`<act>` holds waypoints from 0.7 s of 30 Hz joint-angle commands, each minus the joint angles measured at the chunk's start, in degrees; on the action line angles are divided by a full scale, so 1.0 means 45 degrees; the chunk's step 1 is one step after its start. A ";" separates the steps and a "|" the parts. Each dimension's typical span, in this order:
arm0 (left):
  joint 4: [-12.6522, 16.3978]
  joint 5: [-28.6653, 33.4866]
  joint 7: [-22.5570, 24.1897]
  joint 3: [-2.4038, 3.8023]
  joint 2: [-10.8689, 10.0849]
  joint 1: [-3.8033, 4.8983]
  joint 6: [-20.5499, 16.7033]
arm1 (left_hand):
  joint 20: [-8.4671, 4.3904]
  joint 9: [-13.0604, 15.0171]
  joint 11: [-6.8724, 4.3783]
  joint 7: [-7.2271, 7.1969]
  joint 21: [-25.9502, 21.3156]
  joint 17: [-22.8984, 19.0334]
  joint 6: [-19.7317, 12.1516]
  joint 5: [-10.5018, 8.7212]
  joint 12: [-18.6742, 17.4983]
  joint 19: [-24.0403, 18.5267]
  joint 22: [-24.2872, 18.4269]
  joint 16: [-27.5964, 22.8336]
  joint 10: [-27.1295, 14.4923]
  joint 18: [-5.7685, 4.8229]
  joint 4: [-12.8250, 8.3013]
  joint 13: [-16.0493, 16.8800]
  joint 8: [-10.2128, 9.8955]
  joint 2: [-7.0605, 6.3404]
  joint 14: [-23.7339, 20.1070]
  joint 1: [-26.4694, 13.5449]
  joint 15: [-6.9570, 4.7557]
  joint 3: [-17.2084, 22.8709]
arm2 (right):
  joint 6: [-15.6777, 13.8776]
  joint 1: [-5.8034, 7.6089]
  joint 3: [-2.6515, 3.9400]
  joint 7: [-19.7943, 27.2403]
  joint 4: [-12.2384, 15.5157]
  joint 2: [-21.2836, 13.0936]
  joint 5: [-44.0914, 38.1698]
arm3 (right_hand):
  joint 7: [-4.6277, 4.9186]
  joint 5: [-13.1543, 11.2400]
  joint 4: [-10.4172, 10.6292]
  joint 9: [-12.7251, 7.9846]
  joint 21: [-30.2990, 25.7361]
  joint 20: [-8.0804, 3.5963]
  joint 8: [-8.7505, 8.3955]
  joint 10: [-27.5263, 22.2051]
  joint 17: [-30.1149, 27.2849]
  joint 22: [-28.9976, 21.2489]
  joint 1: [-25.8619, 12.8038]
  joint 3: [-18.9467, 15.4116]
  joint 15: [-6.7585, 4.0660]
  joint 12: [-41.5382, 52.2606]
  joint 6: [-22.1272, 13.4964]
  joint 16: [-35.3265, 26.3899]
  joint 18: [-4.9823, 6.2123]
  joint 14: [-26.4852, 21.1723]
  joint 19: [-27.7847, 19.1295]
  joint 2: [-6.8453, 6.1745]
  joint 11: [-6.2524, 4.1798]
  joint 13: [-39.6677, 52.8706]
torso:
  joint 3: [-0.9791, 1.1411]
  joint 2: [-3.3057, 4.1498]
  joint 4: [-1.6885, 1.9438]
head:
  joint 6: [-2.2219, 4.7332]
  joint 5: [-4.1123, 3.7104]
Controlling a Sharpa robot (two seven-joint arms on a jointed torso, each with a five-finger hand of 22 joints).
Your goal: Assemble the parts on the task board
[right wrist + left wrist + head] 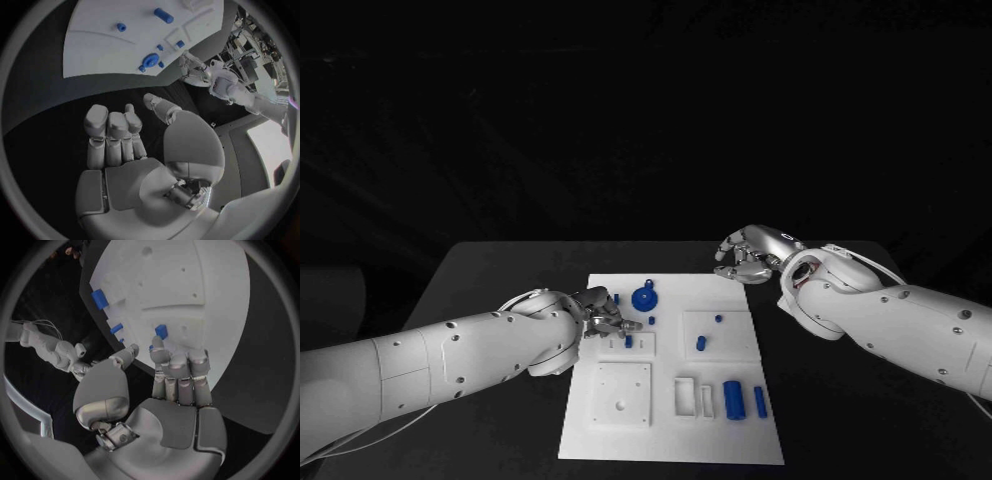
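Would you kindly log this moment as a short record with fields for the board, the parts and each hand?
board: white task board, mid-table
parts: blue round part near far edge; blue cylinder in near-right area
left hand: over board's left edge, holds nothing visible
right hand: above the table beyond board's far right corner, fingers curled, nothing held

White task board [733, 440] lies flat mid-table; small blue parts [733, 399] rest on it.

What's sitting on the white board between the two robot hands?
In the head view, a round blue part stands on the task board between the left robot hand and the right robot hand; past it, bare board and black table.
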 commanded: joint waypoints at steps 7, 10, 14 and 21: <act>0.0095 0.0689 0.0150 0.0381 -0.0499 0.0641 0.0619 | -0.0789 -0.0056 0.0475 0.0469 -0.0974 -0.0607 -0.1253 0.0429 -0.1181 -0.1102 -0.0375 -0.1173 -0.1308 -0.0396 -0.0921 -0.0703 -0.0567 0.0809 -0.1182 0.1604 0.0435 -0.0744 | -0.0022 -0.0006 0.0005 0.0115 -0.0061 -0.0080 -0.0035 | 0.0123 0.0071 0.0058 -0.0022 -0.0067 -0.0084 -0.0046 -0.0160 0.0019 0.0084 -0.0155 -0.0030 0.0037 -0.0057 0.0073 -0.0040 0.1574 0.0031 -0.0016 0.0022 0.0100 -0.0016 | 0.0011 0.0001 -0.0001 | 0.0140 0.0061; -0.0146 0.0872 0.0200 0.0402 -0.0496 0.0879 0.0643 | -0.0631 -0.0046 0.0599 0.0640 -0.1435 -0.0911 -0.1541 0.1050 -0.1714 -0.1427 -0.0594 -0.1704 -0.1680 -0.0606 -0.1685 -0.1087 -0.0666 0.1274 -0.1522 0.2189 0.0612 -0.1016 | -0.0060 -0.0006 0.0005 0.0143 -0.0089 -0.0096 0.0006 | 0.0127 0.0082 0.0060 -0.0029 -0.0070 -0.0085 -0.0062 -0.0165 0.0019 0.0084 -0.0153 -0.0028 0.0038 -0.0062 0.0046 -0.0042 0.1575 0.0031 -0.0016 0.0017 0.0103 -0.0021 | 0.0006 -0.0005 0.0001 | 0.0193 0.0094; -0.0668 0.1072 0.0274 0.0410 -0.0339 0.1069 0.0752 | -0.0530 -0.0058 0.0731 0.0747 -0.1934 -0.1203 -0.1714 0.1086 -0.2293 -0.1589 -0.0861 -0.2211 -0.1822 -0.0793 -0.1888 -0.1560 -0.0748 0.1376 -0.1710 0.2111 0.0769 -0.1238 | -0.0152 -0.0006 0.0004 0.0217 -0.0108 -0.0097 0.0098 | 0.0137 0.0119 0.0067 -0.0040 -0.0076 -0.0087 -0.0087 -0.0166 0.0021 0.0084 -0.0148 -0.0021 0.0047 -0.0063 0.0001 -0.0046 0.1575 0.0032 -0.0015 0.0011 0.0113 -0.0024 | 0.0006 0.0015 -0.0018 | 0.0265 0.0127; -0.1771 0.1160 0.0266 0.0424 0.0120 0.1285 0.1222 | -0.0532 -0.0080 0.0764 0.0783 -0.2204 -0.1321 -0.1749 0.0815 -0.2553 -0.1557 -0.0993 -0.2431 -0.1743 -0.0894 -0.1348 -0.1819 -0.0794 0.1241 -0.1674 0.1643 0.0847 -0.1249 | -0.0166 -0.0006 0.0004 0.0231 -0.0170 -0.0082 0.0165 | 0.0160 0.0169 0.0085 -0.0058 -0.0082 -0.0086 -0.0129 -0.0176 0.0024 0.0086 -0.0158 -0.0025 0.0066 -0.0070 -0.0075 -0.0051 0.1575 0.0035 -0.0012 -0.0007 0.0133 -0.0034 | 0.0000 0.0032 -0.0043 | 0.0315 0.0138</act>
